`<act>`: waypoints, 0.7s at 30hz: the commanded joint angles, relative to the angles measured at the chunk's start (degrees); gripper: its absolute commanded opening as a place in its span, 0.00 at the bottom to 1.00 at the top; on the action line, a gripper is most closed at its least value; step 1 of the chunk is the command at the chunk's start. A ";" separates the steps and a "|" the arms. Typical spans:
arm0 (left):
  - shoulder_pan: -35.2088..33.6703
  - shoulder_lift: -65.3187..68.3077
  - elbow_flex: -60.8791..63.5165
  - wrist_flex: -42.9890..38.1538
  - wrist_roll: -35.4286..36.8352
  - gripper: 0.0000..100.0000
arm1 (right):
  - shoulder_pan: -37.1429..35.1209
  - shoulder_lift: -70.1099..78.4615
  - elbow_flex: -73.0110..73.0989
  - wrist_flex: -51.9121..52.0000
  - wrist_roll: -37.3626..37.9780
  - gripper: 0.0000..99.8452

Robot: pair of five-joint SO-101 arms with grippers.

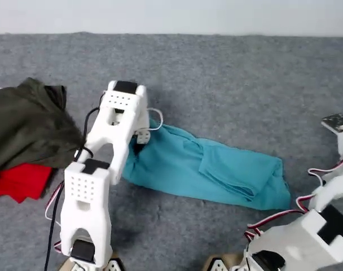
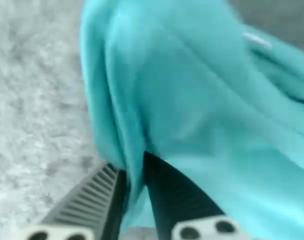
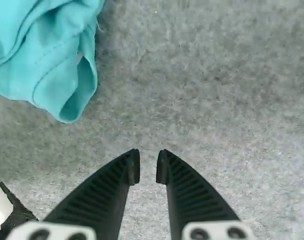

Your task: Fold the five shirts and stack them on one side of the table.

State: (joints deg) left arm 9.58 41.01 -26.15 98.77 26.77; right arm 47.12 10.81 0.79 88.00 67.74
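High view shows three shirts: teal shirt (image 1: pixel 216 166), olive shirt (image 1: pixel 25 127), red shirt (image 1: pixel 16 182).

The middle shirt (image 1: pixel 211 166) lies stretched across the surface (image 1: pixel 228 79), its left end in the left gripper (image 2: pixel 134 165). The right gripper (image 3: pixel 147 166) hangs over bare surface beside its right end. At the left edge, 1 top shirt (image 1: pixel 25 127) lies heaped on a bottom shirt (image 1: pixel 19 180).

looks like a robotics lab setup: a surface (image 1: pixel 245 73) covered in grey felt, a plain pale wall (image 1: pixel 216 14) behind, a white left arm (image 1: pixel 89 192) and right arm (image 1: pixel 307 237) with loose wiring (image 1: pixel 273 220).
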 commanded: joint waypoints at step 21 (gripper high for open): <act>40.00 1.49 -29.41 1.67 0.09 0.01 | 5.32 -0.22 -0.18 -0.22 0.88 0.07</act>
State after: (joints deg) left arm 47.03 34.59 -40.92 98.95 26.77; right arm 51.87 10.81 0.79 88.00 68.09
